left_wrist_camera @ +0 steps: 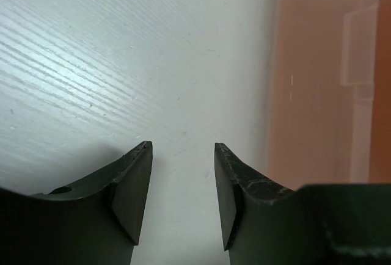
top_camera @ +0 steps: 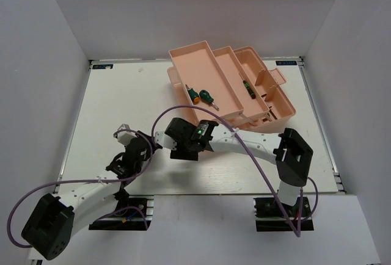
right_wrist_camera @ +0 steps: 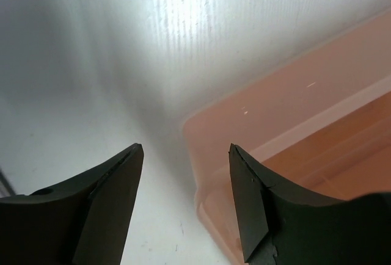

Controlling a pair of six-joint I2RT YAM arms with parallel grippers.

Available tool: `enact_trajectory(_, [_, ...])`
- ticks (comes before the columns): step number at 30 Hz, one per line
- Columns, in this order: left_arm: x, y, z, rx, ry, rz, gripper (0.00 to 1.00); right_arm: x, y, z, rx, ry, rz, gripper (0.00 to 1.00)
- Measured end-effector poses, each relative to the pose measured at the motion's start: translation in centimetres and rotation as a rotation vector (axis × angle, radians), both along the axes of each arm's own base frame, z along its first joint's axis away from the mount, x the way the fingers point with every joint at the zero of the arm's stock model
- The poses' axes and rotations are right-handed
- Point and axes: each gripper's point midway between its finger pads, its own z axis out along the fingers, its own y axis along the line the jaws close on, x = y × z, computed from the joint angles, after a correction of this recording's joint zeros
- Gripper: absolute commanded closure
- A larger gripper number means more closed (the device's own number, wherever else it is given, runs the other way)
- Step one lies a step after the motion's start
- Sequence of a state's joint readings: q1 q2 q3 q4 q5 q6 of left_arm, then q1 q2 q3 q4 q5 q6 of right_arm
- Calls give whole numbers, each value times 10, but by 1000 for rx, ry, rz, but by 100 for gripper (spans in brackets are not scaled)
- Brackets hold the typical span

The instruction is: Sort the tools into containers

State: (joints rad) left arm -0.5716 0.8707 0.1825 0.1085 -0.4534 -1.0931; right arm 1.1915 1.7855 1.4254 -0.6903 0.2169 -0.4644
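The peach-pink toolbox (top_camera: 227, 102) stands open at the back middle of the table with its trays spread. Two stubby green-handled screwdrivers (top_camera: 192, 94) (top_camera: 209, 99) lie in the left tray. A thin black-and-green screwdriver (top_camera: 249, 89) lies in a tray further right. My left gripper (left_wrist_camera: 183, 146) is open over bare table, nothing between its fingers, and the toolbox wall (left_wrist_camera: 317, 94) is to its right. Open too, my right gripper (right_wrist_camera: 185, 147) hangs empty just beside the toolbox's rounded corner (right_wrist_camera: 275, 112). From above, both grippers (top_camera: 145, 141) (top_camera: 177, 132) sit in front of the toolbox's left end.
The white table (top_camera: 122, 100) is fenced by grey-white walls at the left, back and right. A purple cable (top_camera: 165, 115) loops from the right arm over the table in front of the toolbox.
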Motion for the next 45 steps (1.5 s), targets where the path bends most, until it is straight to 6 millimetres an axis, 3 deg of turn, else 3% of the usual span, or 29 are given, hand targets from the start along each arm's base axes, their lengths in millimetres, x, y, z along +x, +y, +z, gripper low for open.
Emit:
enact_trajectory(5, [-4,3,-1,-3,14,11,43,-16,-12,24,22,41,51,36])
enact_trajectory(9, [-4,3,1,-12,6,12,43,-18,-22,40,51,13,63,36])
enact_trajectory(12, [-6,2,-1,-19,11,9,43,-16,-37,29,7,-5,51,34])
enact_trajectory(16, [-7,-1,-1,-33,16,-7,43,-11,-60,-2,-99,-16,37,34])
enact_trajectory(20, [-8,-3,-1,-42,18,-18,43,0,-61,-16,-115,-54,17,34])
enact_trajectory(22, [-9,-5,0,-52,11,-25,43,3,-60,-20,-122,-60,14,45])
enact_trajectory(23, [-9,-5,0,-56,7,-27,43,6,-59,-22,-125,-63,15,61])
enact_trajectory(24, [-9,-6,0,-62,3,-32,44,9,-58,-23,-128,-72,17,94])
enact_trajectory(25, [-10,-7,0,-68,0,-39,44,14,-57,-23,-124,-88,16,100])
enact_trajectory(29, [-14,-14,-8,-94,2,-76,51,12,-51,-22,-133,-40,76,100])
enact_trajectory(33, [-18,-24,-17,-115,20,-125,51,7,-44,-15,-124,19,75,100])
enact_trajectory(42, [-14,-56,-22,-205,20,-241,51,13,14,60,89,84,19,100])
enact_trajectory(45, [-12,-64,-25,-243,22,-260,52,13,21,72,132,87,0,100])
